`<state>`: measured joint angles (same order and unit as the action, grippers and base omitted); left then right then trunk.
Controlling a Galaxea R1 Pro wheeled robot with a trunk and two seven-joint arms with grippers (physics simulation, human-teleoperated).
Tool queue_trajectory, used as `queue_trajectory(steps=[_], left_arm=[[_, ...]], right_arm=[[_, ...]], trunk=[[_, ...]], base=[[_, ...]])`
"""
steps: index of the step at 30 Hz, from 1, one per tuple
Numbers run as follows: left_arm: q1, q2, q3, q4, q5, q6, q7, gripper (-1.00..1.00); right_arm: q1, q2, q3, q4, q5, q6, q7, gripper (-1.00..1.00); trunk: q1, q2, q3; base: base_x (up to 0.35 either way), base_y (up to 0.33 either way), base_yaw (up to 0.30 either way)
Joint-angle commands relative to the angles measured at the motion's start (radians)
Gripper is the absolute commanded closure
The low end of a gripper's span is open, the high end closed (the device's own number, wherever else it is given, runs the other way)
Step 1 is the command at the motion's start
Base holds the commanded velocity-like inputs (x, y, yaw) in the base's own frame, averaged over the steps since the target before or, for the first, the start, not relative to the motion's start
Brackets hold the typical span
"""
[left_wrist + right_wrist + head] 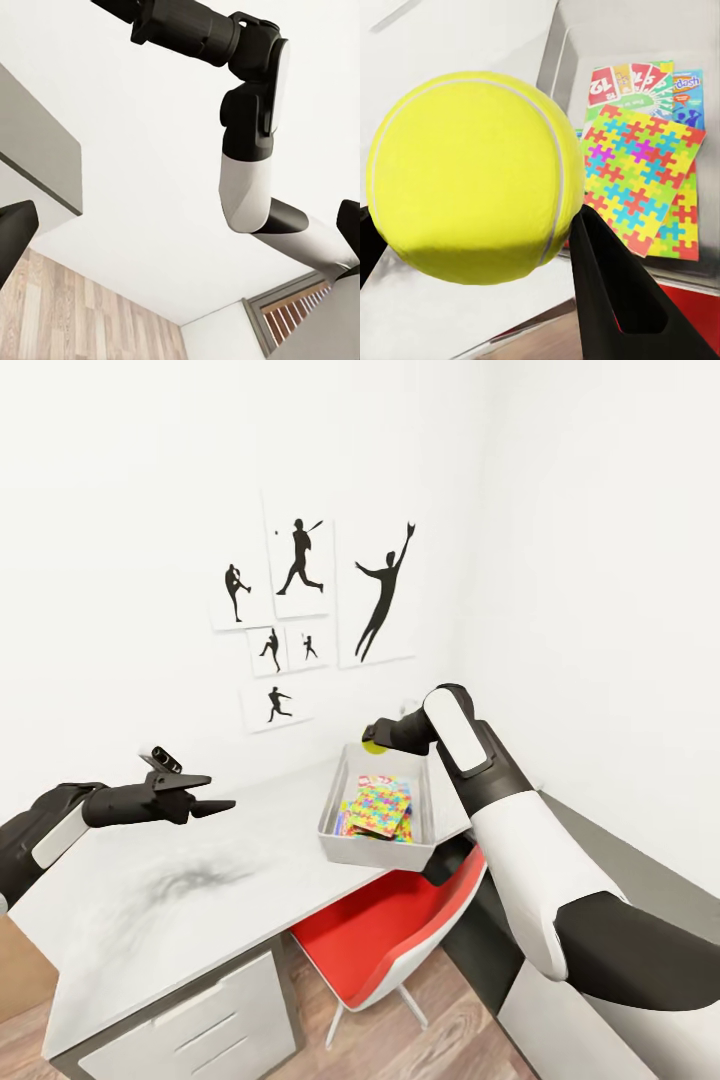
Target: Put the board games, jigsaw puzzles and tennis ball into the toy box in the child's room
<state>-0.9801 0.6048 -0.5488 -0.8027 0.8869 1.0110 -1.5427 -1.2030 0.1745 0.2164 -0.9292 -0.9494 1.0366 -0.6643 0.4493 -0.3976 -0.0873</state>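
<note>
My right gripper (pixel 374 739) is shut on the yellow-green tennis ball (pixel 472 176), held just above the far left rim of the pale grey toy box (pixel 332 800). The ball (pixel 372 746) shows as a small yellow patch by the fingers. In the toy box lie the jigsaw puzzles (pixel 641 180), one on top of another, over colourful board game boxes (pixel 641 82). The box stands on the table (pixel 150 900) at its right end. My left gripper (pixel 215 796) hangs open over the table's left part, holding nothing. The bed is out of view.
A red chair (pixel 385 935) is tucked under the table below the toy box. Pale drawer fronts (pixel 200 1025) face me at the table's front. Black silhouette sports pictures (pixel 300 600) hang on the white wall behind. A dark grey cabinet (pixel 640 880) runs along the right wall.
</note>
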Motion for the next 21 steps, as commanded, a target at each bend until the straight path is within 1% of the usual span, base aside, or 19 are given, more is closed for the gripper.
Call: queue_trajectory(steps=[1,4,9,10,11,13,14,15,18,21], left_arm=[[-0.002,0.001,-0.005,0.000,0.001,0.011,-0.007,-1.00],[-0.002,0.000,-0.005,0.001,0.001,0.012,-0.007,-1.00],[-0.002,0.000,-0.005,0.001,0.001,0.011,-0.007,-1.00],[-0.002,0.000,-0.005,0.001,0.002,0.011,-0.007,-1.00],[-0.002,0.000,-0.006,0.001,0.002,0.011,-0.007,-1.00],[-0.002,0.000,-0.006,0.001,0.004,0.011,-0.007,-1.00],[-0.002,0.000,-0.006,0.001,0.004,0.011,-0.007,-1.00],[-0.002,0.000,-0.006,0.002,0.004,0.011,-0.007,-1.00],[-0.002,0.000,-0.006,0.001,0.004,0.011,-0.007,-1.00],[-0.002,0.000,-0.007,0.002,0.004,0.011,-0.007,-1.00]], right_arm=[[-0.001,0.000,0.001,0.000,-0.013,0.000,-0.014,1.00],[-0.001,0.000,0.001,0.000,-0.013,0.000,-0.014,1.00],[0.000,0.000,0.004,0.002,-0.013,0.001,-0.014,1.00],[0.000,0.000,0.010,0.004,-0.013,0.001,-0.013,1.00],[0.000,0.000,0.022,0.009,-0.013,-0.001,-0.012,1.00],[0.000,0.000,0.063,0.040,-0.009,-0.008,-0.011,1.00],[0.000,0.000,0.074,0.050,-0.008,-0.009,-0.011,1.00],[0.000,0.000,0.105,0.076,-0.007,-0.012,-0.011,1.00],[0.000,0.000,0.130,0.095,-0.006,-0.012,-0.009,1.00],[0.000,0.000,0.138,0.104,-0.007,-0.011,-0.007,1.00]], trunk=[[0.001,-0.002,-0.002],[0.001,-0.002,-0.002],[0.001,-0.002,-0.002],[0.001,-0.002,-0.002],[0.001,-0.002,-0.002],[0.001,-0.002,-0.002],[0.001,-0.002,-0.002],[0.001,-0.002,-0.002],[0.001,-0.002,-0.002],[0.001,-0.002,-0.002]], base=[[0.000,-0.018,0.000],[0.058,-0.027,0.000],[0.228,-0.066,0.000],[0.220,-0.028,0.000],[0.158,-0.018,0.000],[0.083,-0.009,0.000],[0.052,-0.006,0.000],[0.026,-0.003,0.000],[0.014,-0.002,0.000],[0.005,-0.001,0.000]])
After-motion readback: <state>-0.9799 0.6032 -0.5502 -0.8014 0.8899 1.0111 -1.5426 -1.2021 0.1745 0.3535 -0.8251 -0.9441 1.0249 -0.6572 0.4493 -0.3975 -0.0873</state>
